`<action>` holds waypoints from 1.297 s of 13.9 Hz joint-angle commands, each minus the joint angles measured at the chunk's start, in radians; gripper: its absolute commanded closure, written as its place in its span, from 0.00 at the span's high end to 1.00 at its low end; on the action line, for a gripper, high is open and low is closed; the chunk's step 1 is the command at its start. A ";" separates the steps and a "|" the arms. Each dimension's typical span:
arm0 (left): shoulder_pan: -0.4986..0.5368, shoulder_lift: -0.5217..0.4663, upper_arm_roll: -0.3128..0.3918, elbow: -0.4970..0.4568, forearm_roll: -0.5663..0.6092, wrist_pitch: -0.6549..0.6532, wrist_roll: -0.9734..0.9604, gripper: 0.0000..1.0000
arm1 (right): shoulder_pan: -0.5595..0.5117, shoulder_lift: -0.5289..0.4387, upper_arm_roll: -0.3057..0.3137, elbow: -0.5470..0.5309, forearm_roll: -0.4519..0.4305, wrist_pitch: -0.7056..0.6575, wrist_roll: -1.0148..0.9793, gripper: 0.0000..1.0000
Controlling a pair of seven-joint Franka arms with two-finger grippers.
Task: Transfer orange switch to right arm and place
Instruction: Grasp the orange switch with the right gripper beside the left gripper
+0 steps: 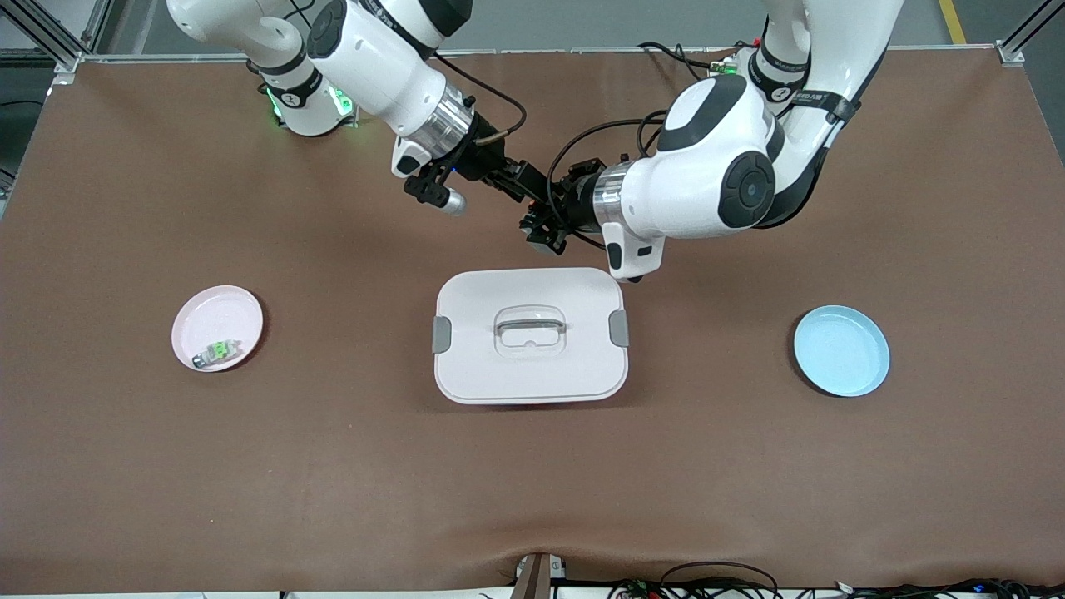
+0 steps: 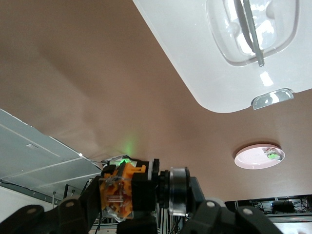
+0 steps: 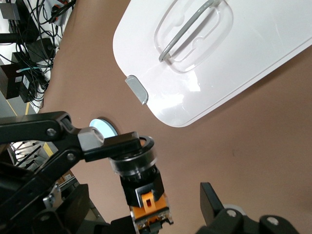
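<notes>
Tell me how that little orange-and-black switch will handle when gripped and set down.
Pinched in the left gripper, the small black-barrelled orange switch looks rigid and probably light. Its round barrel and shiny ring suggest it could slip, or roll if laid sideways.

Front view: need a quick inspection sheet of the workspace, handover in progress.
Surface: brown cloth, wrinkled at the camera edge.
Job's things: orange switch in the air, in the left pincer.
Clutter: white box mid-table, lid latched; pink plate toward the right arm's end with a grey-and-clear part on it; blue plate toward the left arm's end.
Grippers: left pincer shut on the switch, over cloth between box and bases; right pincer open, fingers either side of the switch's orange end.
Cables: black loops at both wrists; loose leads at the camera edge.
Surroundings: frame posts at the corners.
</notes>
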 commanded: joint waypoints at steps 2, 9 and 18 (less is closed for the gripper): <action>-0.008 0.012 -0.004 0.028 -0.020 -0.020 -0.038 0.00 | 0.016 0.005 -0.009 0.009 0.015 0.006 -0.046 1.00; -0.014 0.010 -0.004 0.029 -0.020 -0.020 -0.039 0.00 | 0.016 0.005 -0.009 0.009 0.019 0.004 -0.063 0.70; -0.012 0.015 -0.001 0.043 -0.018 -0.020 -0.038 0.00 | 0.015 0.005 -0.009 0.010 0.022 0.001 -0.061 0.00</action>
